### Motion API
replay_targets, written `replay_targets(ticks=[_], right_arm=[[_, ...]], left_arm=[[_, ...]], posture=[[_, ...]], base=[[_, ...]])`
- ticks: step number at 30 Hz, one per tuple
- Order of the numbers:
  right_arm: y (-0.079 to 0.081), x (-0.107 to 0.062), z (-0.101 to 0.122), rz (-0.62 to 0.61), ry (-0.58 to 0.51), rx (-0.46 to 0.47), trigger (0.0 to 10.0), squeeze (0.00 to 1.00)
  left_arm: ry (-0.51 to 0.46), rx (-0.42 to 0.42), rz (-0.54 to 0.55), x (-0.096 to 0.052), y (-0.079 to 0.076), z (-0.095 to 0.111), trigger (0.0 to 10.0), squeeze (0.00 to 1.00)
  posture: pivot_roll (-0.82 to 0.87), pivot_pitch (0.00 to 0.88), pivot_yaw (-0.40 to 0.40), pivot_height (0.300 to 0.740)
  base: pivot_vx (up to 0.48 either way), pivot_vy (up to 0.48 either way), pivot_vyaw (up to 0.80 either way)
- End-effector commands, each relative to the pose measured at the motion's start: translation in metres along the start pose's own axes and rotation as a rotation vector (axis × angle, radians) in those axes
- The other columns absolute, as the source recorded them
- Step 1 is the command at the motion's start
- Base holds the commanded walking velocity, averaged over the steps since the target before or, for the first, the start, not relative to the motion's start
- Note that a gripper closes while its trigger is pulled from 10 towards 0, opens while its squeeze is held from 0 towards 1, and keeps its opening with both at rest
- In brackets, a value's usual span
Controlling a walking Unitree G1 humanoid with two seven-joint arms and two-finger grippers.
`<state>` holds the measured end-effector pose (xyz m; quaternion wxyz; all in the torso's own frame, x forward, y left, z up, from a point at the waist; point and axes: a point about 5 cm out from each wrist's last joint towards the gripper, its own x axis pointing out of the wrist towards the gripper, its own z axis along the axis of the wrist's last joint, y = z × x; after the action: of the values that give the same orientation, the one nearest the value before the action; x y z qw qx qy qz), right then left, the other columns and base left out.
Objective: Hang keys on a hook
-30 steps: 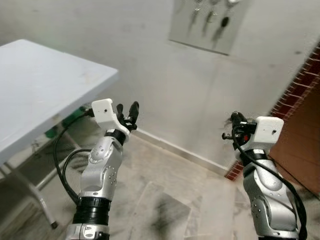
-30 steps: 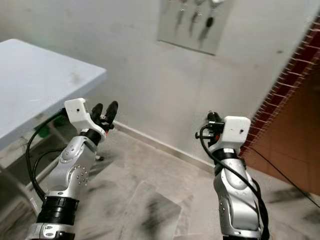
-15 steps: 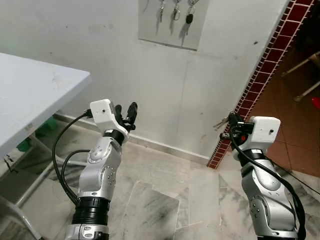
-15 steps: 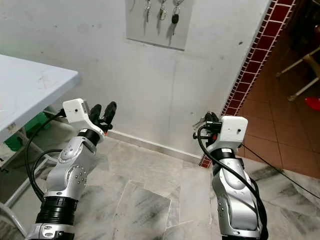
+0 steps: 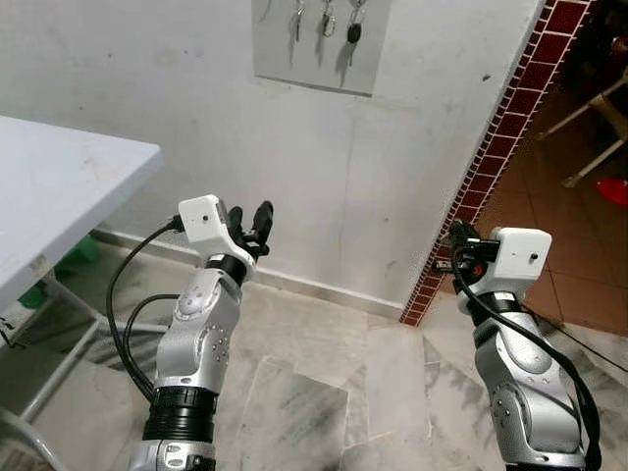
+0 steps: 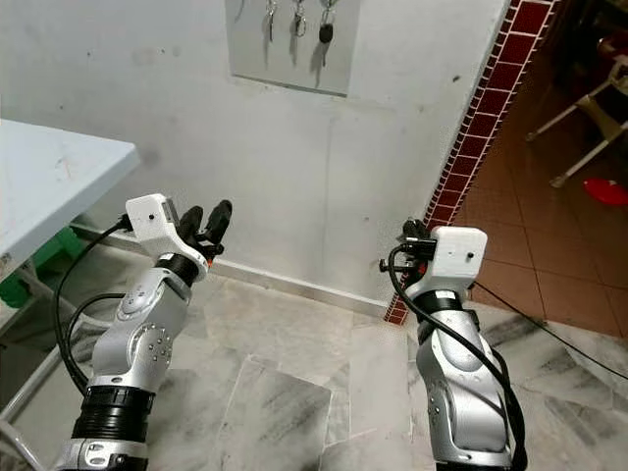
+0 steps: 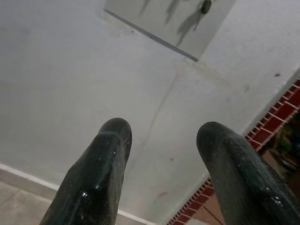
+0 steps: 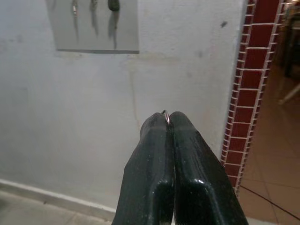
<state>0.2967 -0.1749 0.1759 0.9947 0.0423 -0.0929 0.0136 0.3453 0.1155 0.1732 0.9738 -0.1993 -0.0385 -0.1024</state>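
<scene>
Matt, slightly rough white plaster on the wall [image 5: 196, 108], with faint stains. Smooth pale grey key board [image 5: 316, 44] carrying shiny metal keys [image 5: 324, 18]. Glossy dark-red tile strip [image 5: 491, 147] with pale grout. Polished veined marble on the floor [image 5: 324, 392]. Smooth matt white plastic on the desk [image 5: 59, 196]. Brushed silver metal on both arms, white plastic housings, glossy black rubbery fingers [image 7: 98, 173]. Thin bright metal key ring [image 8: 165, 114] pinched at the right gripper [image 8: 168, 121] tip.
</scene>
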Motion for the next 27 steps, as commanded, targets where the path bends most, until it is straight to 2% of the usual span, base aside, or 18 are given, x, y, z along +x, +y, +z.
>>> replay_targets(ticks=[1, 8, 10, 12, 27], right_arm=[[0.004, 0.0003, 0.0048, 0.013, -0.017, 0.015, 10.0, 0.0], [0.0044, 0.0006, 0.0053, 0.01, -0.021, 0.016, 10.0, 0.0], [0.0043, -0.0004, 0.007, 0.006, -0.043, 0.037, 10.0, 0.0], [0.0033, -0.0007, 0.0063, 0.001, -0.033, -0.003, 10.0, 0.0], [0.0039, -0.0032, 0.0056, 0.001, -0.035, 0.003, 10.0, 0.0]], left_arm=[[0.006, 0.009, 0.01, -0.001, 0.0024, 0.0009, 10.0, 0.0], [0.012, 0.001, 0.018, -0.0006, 0.0017, -0.0005, 10.0, 0.0], [0.027, 0.01, 0.024, -0.0002, 0.0011, -0.0019, 10.0, 0.0], [0.025, 0.032, 0.027, -0.0003, 0.0012, -0.0022, 10.0, 0.0], [0.06, 0.009, 0.012, 0.0004, -0.0004, -0.0063, 10.0, 0.0]], posture=[[0.02, 0.134, -0.015, 0.74], [0.02, 0.127, -0.014, 0.74], [0.02, 0.123, -0.013, 0.74], [0.01, 0.121, -0.012, 0.74], [0.01, 0.114, -0.005, 0.74]], base=[[0.0, 0.476, -0.74], [0.0, 0.399, -0.73], [0.0, 0.0, 0.0], [0.0, 0.0, 0.0], [0.0, 0.0, 0.0]])
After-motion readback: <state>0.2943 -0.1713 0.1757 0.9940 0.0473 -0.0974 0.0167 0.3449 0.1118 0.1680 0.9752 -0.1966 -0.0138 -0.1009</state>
